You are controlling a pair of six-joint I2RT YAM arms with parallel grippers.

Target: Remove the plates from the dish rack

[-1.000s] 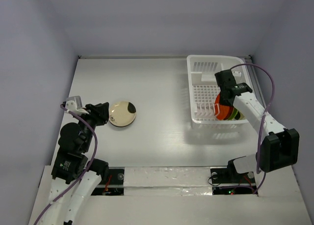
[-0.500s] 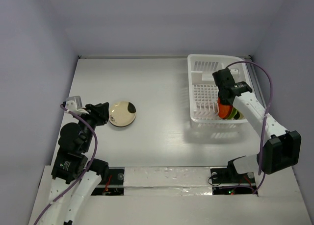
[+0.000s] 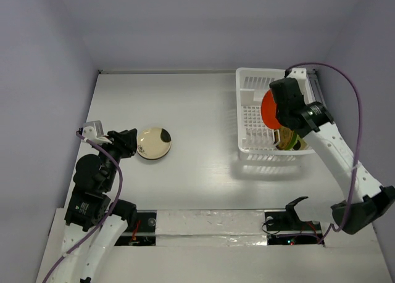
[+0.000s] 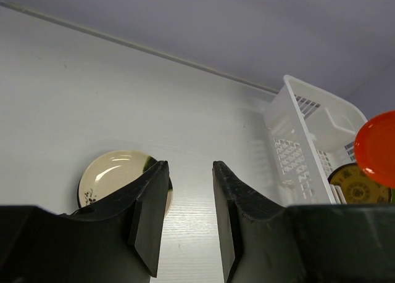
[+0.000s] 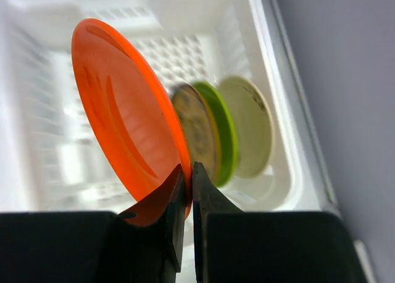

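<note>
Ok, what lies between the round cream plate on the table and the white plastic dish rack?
Nothing: the top external view shows only bare white tabletop between the round cream plate and the white plastic dish rack.

White table (image 3: 203, 110) between pale lavender walls (image 3: 185, 30), a shiny taped strip (image 3: 210, 224) along its near edge

No lettering seems readable in these partly blurred views.
</note>
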